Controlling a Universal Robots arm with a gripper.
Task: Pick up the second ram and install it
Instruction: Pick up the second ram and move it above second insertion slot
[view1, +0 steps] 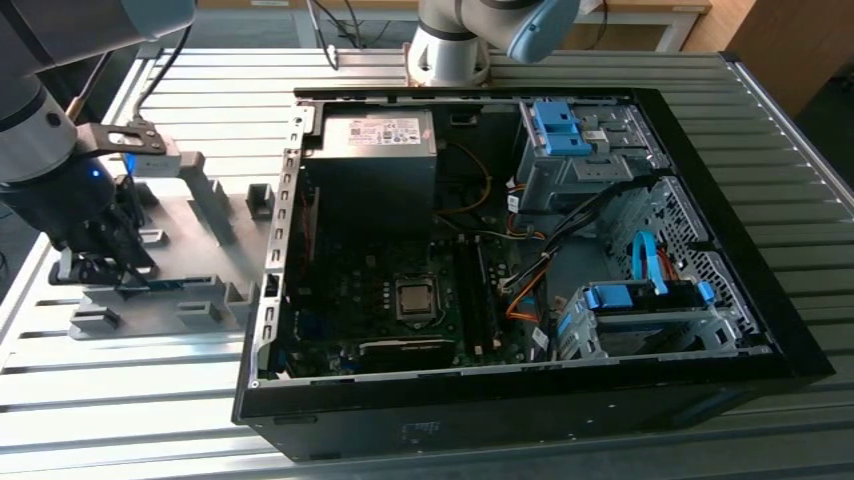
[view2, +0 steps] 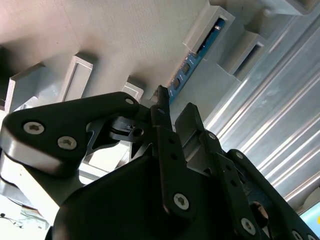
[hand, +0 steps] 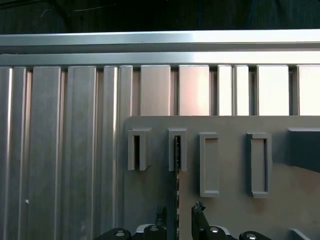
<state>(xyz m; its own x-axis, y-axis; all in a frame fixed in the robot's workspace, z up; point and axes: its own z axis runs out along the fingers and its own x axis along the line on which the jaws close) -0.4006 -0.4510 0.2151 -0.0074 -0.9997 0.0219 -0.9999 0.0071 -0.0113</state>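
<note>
at the exterior view's left the gripper (view1: 114, 268) hangs over the grey holder (view1: 200, 195), fingers (hand: 198, 212) spread either side of the ram stick (hand: 177, 170), which stands in its slot, not yet lifted; rightward, the open computer (view1: 287, 180) awaits it.

1. The scene is carried by a table (view1: 134, 400) of ribbed aluminium slats, which is also seen in both wrist views (view2: 280, 125) (hand: 75, 150).
2. A black open computer case (view1: 534, 400) is laid on its side directly on the slats.
3. A grey slotted holder (view1: 200, 185) is set on the table just beside the case, on the exterior view's left (view2: 100, 40) (hand: 155, 200).
4. The second ram (view1: 167, 283) is held on edge in one of the holder's slots (view2: 192, 62) (hand: 177, 170).
5. The arm's base (view1: 447, 55) is mounted at the table's far edge, behind the case.
</note>
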